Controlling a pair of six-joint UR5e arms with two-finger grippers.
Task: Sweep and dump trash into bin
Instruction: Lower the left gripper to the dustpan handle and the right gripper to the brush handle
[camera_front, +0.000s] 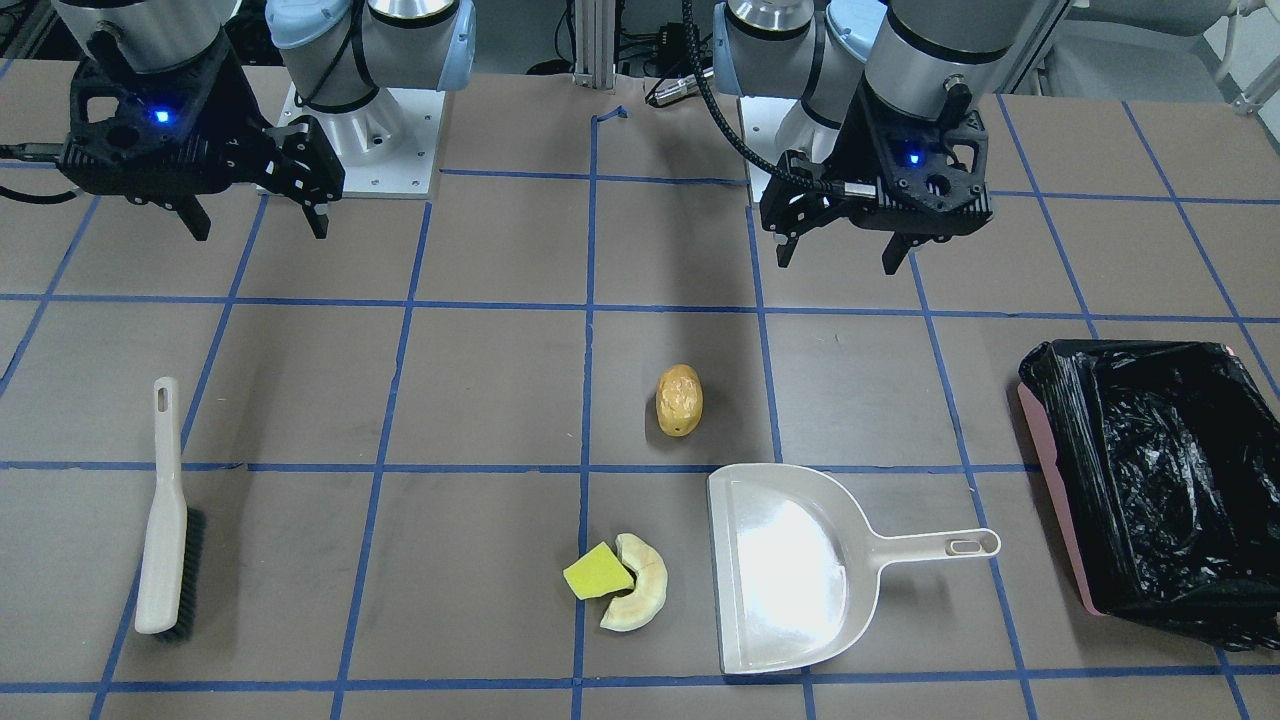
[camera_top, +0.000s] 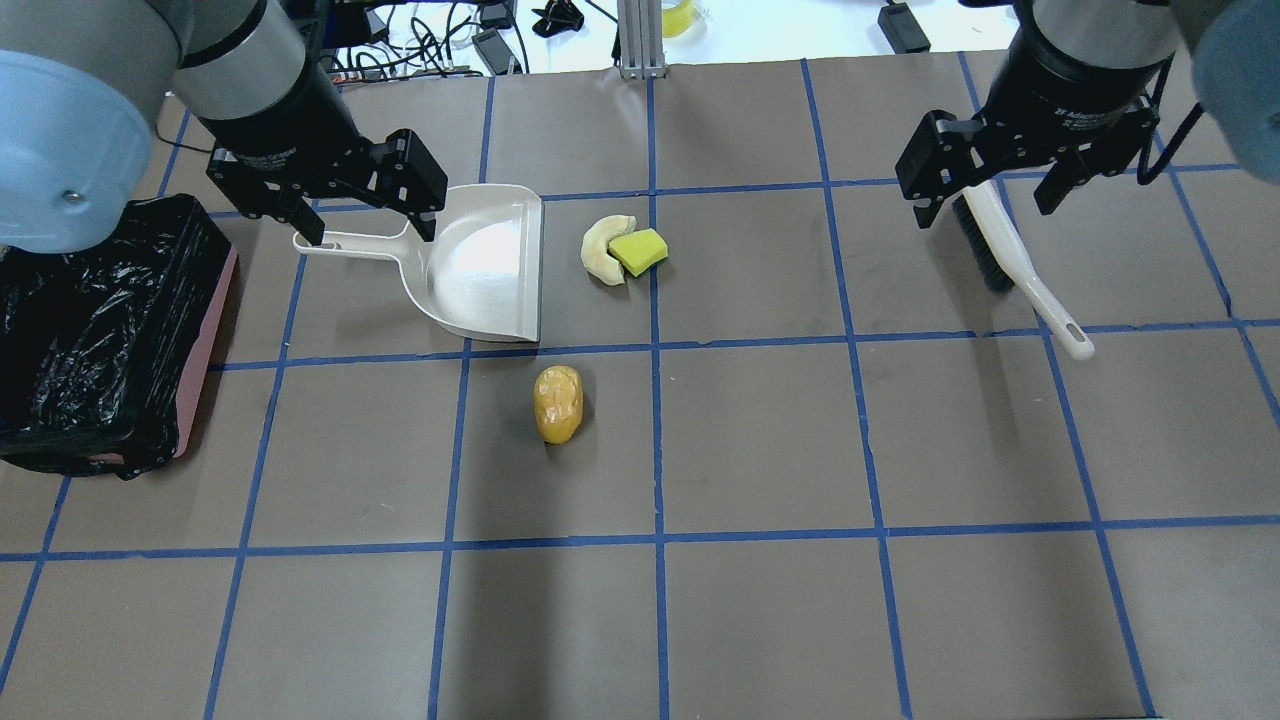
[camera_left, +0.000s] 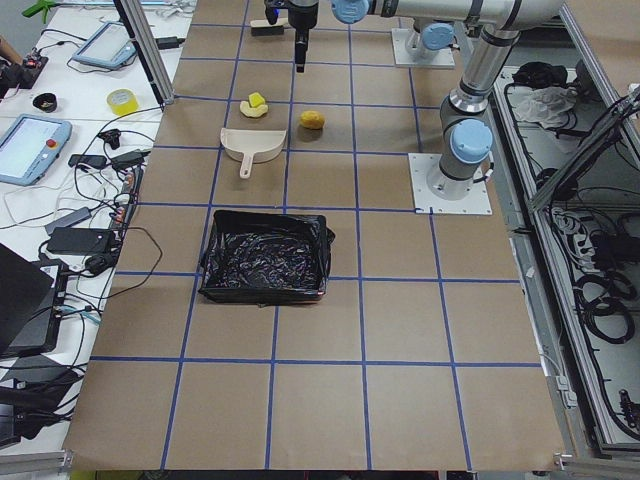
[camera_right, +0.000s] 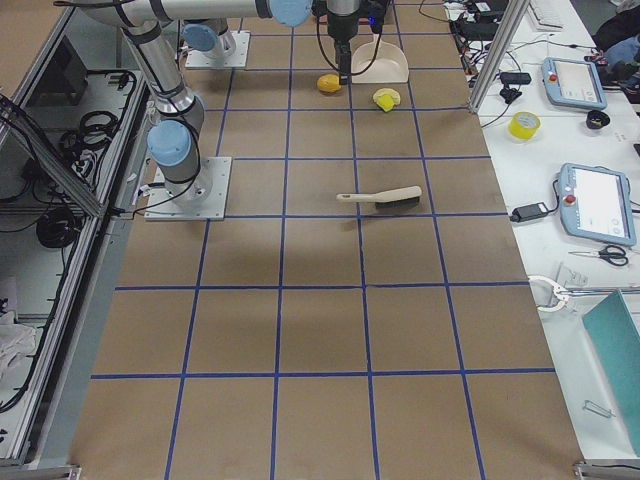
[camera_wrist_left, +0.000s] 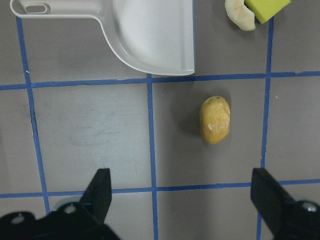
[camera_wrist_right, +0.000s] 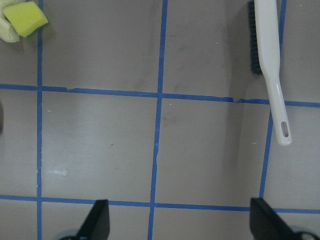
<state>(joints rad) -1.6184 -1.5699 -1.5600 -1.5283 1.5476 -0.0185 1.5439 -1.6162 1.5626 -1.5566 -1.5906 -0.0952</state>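
Note:
The trash lies mid-table: a brown potato-like oval, and a yellow-green sponge wedge touching a cream crescent slice. The pink bin with its black bag stands at the table's end on my left side. My left gripper hangs open and empty, well above the table. My right gripper is also open, empty and raised.
A beige dustpan lies flat between the trash and the bin, its handle toward the bin. A beige brush lies on the table on my right side. Blue tape lines grid the brown tabletop.

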